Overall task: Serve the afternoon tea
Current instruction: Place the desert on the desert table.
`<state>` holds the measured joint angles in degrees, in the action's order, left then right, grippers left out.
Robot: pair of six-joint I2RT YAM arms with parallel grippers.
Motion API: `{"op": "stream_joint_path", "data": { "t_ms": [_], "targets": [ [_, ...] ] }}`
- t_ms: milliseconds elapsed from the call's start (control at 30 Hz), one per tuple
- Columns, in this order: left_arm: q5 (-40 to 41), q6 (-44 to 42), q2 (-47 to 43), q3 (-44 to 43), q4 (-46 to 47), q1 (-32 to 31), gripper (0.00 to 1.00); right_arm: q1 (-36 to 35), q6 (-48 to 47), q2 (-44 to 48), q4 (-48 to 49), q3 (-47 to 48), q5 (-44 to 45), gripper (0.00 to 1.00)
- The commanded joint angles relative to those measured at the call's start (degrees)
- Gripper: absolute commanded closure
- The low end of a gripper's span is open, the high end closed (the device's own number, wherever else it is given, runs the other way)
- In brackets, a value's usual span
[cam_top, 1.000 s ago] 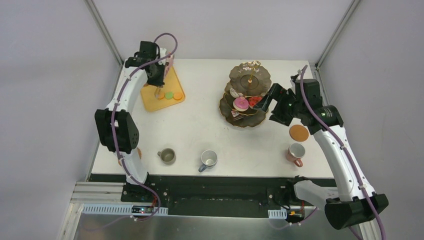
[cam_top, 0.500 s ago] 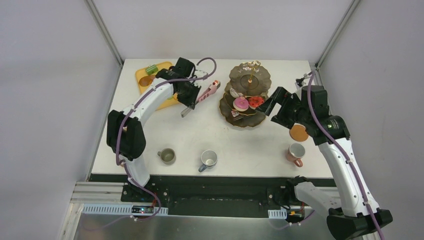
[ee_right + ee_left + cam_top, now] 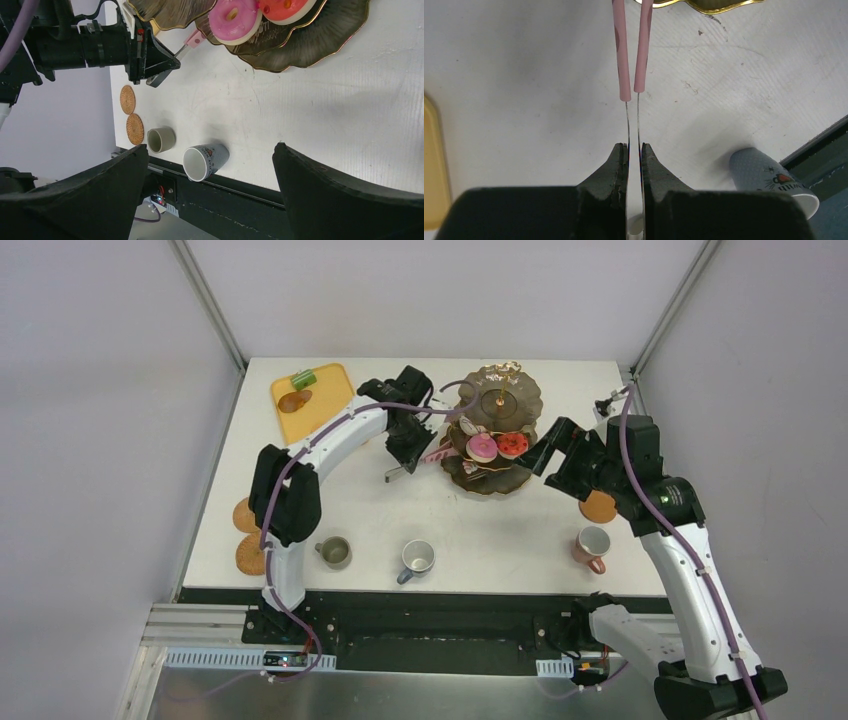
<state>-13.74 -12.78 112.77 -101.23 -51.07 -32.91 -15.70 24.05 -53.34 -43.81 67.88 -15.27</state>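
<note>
Top external view, with the worktop (image 3: pixel 400 510) read as a clock: three-tier stand (image 3: pixel 520 400) at 2 o'clock, bearing a pink doughnut (image 3: pixel 483 447) and a red doughnut (image 3: pixel 513 444) side by side. Left gripper (image 3: pixel 410 458) at the stand's 9 o'clock, clamped tight on the metal handle of the pink-tipped tongs (image 3: pixel 440 452), pink ends close to the lower rim. Right gripper (image 3: pixel 548 448) at the stand's 3 o'clock, spread wide, holding nothing. Olive mug (image 3: pixel 334 552) at 7 o'clock, grey-blue mug (image 3: pixel 417 559) at 6, pink mug (image 3: pixel 593 544) at 4 with a brown coaster (image 3: pixel 599 506) just beside it. Two brown coasters (image 3: pixel 246 515) at 8 o'clock, yellow-orange tray (image 3: pixel 320 410) at 11.
</note>
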Motion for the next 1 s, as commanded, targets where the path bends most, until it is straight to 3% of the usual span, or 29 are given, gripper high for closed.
{"op": "stream_joint_path", "data": {
  "t_ms": [0, 300, 533, 800, 967],
  "targets": [
    [-1.6, -4.1, 1.0, -3.4, -3.1, -1.2, 1.0, 0.3, -1.0, 0.3, -0.1, 1.8, 0.2, 0.01],
    [0.1, -6.2, 0.3, -2.6, -5.1, -1.4, 0.97, 0.3, -0.9, -0.1, -0.2, 1.8, 0.2, 0.01],
    [4.7, -5.1, 0.2, -2.2, -4.2, -1.4, 0.88, 0.3, -0.9, -0.6, 0.0, 1.9, -0.2, 0.01],
    [3.2, -4.2, 0.3, -2.1, -3.6, -1.3, 0.75, 0.3, -0.9, 0.1, -0.3, 1.6, 0.2, 0.01],
    [3.4, -3.8, -0.4, -2.1, -3.4, -1.1, 0.72, 0.3, -1.0, 0.2, -0.3, 1.5, 0.3, 0.01]
  ]
}}
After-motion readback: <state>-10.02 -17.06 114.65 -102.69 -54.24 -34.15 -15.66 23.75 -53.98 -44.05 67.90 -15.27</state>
